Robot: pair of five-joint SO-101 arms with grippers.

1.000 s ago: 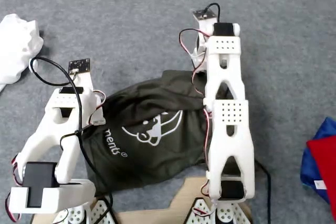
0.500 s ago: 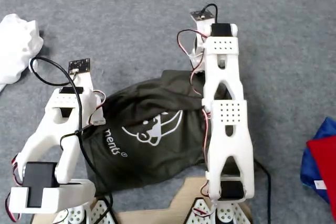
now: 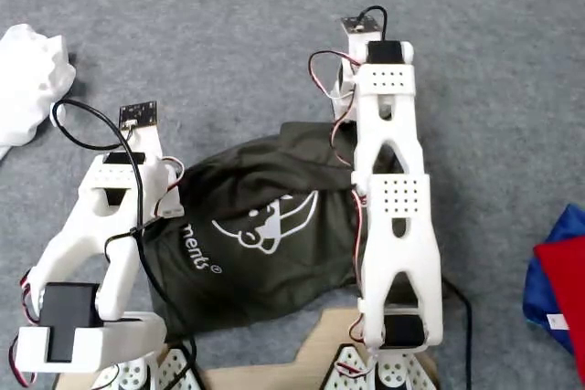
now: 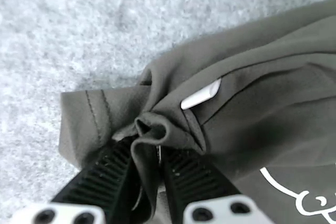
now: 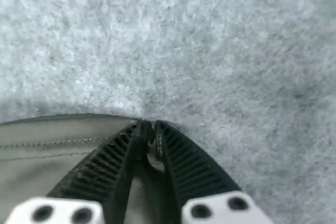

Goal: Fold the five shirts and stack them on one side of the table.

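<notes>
**Operator:** As far as my overhead feed tells me, the dark olive shirt (image 3: 265, 244) lies crumpled between my two arms on the grey desk (image 3: 228, 34). Its long axis slants from the near-left, by the left arm's base, to the far-right.

**Spotter:** Which side is up?

**Operator:** Print side: a white drawing and tilted lettering show. The cloth looks thin and soft, with stitched hems, and my left wrist feed shows a small white tag.

**Spotter:** And the tools?

**Operator:** My left tool (image 4: 149, 156) is pinched narrow on a bunched fold at the shirt's left edge, with cloth between its ribbed black fingers (image 4: 105, 177). My right tool (image 5: 152, 132) is closed on the hem at the far-right corner, tips almost meeting.

**Spotter:** Room to move?

**Operator:** The fuzzy desk runs on wide beyond the shirt's far edge. A white garment (image 3: 32, 70) sits at the left edge. At the right edge a red one (image 3: 565, 289) overlaps a blue one (image 3: 548, 244). All three are well apart from the shirt.
</notes>
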